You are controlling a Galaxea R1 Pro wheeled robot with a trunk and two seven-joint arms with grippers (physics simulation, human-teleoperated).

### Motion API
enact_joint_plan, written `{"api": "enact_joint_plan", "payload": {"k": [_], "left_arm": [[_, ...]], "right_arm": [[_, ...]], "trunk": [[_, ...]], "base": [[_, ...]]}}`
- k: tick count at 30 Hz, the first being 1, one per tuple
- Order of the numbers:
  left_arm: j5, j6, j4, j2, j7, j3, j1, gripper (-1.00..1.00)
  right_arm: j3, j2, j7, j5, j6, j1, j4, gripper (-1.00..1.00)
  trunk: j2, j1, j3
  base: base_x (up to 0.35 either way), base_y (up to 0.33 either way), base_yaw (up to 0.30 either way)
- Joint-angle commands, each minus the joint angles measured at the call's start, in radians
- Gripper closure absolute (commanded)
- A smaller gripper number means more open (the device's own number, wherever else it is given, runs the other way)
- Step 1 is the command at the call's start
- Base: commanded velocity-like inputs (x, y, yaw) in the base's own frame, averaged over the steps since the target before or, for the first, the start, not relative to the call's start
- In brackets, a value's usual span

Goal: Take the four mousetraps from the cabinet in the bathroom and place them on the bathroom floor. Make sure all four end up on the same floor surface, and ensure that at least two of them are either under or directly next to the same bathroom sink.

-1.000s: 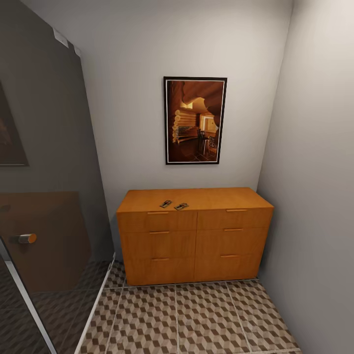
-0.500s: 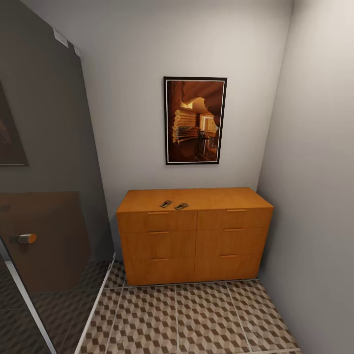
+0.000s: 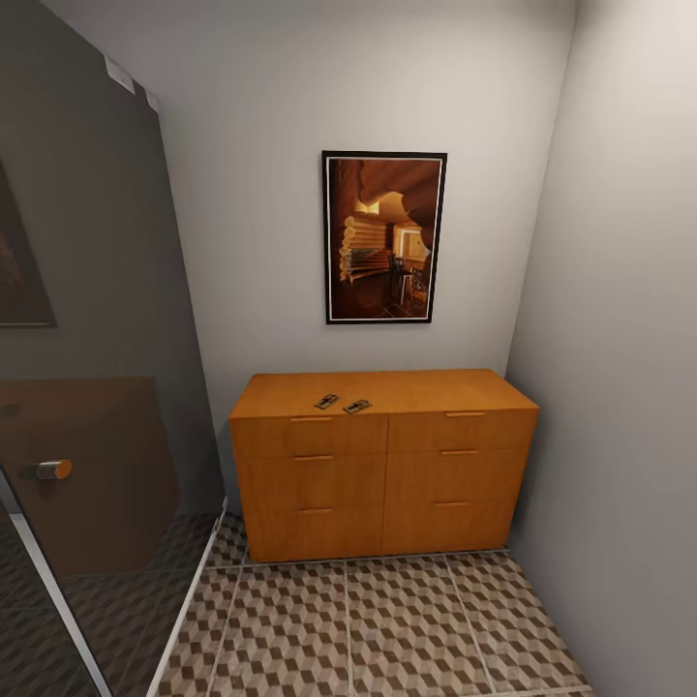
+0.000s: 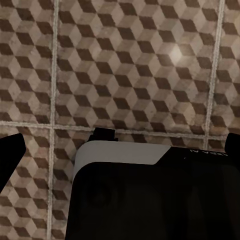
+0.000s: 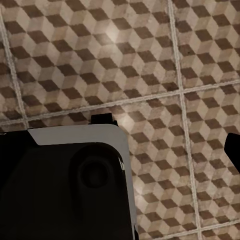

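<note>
The floor [image 3: 407,629], large tiles printed with a brown, beige and white cube pattern and pale grout lines, spreads across the foot of the head view and lies straight ahead of both grippers in the wrist views. A grey wall [image 3: 290,194] stands at the far end and another closes in on the right. On the left a dark glass panel [image 3: 87,339] with a small round knob [image 3: 53,469] reflects the room.

The cabinet [image 3: 382,484], a low wide orange-brown chest with six drawer fronts and thin bar handles, stands against the far wall in the corner. All its drawers look closed. Above it hangs a dark-framed picture [image 3: 384,237] of a warm brown interior.

Two mousetraps [image 3: 342,404] lie on the cabinet's flat top, near its front edge and left of its middle, just beside each other but apart. They are too small to make out in detail.

In the left wrist view the left gripper [image 4: 120,145] points at the floor tiles; dark finger tips show at the two sides of the frame with nothing between them, so the jaws stand wide apart and empty. A black and white robot body part [image 4: 150,195] sits below it. The right gripper [image 5: 125,140] also faces the tiles; one dark tip shows at an edge, a black and white body part [image 5: 65,180] covers the other side, and I cannot tell how far it is open.
</note>
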Motion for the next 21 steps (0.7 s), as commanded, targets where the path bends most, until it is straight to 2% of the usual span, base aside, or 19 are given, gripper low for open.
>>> {"api": "enact_joint_plan", "payload": {"k": [1,21], "left_arm": [[0.005,-0.004,0.001,0.0,0.0,0.006,-0.001,-1.0],[0.005,-0.002,0.001,0.001,-0.002,0.006,-0.001,-1.0]], "right_arm": [[-0.007,0.0,-0.001,0.004,-0.006,-0.001,0.003,-1.0],[-0.007,0.0,-0.002,0.004,-0.006,-0.001,0.003,-1.0]], "trunk": [[-0.001,0.0,-0.001],[-0.001,0.0,-0.001]], "base": [[0.0,0.0,0.0],[0.0,0.0,0.0]]}}
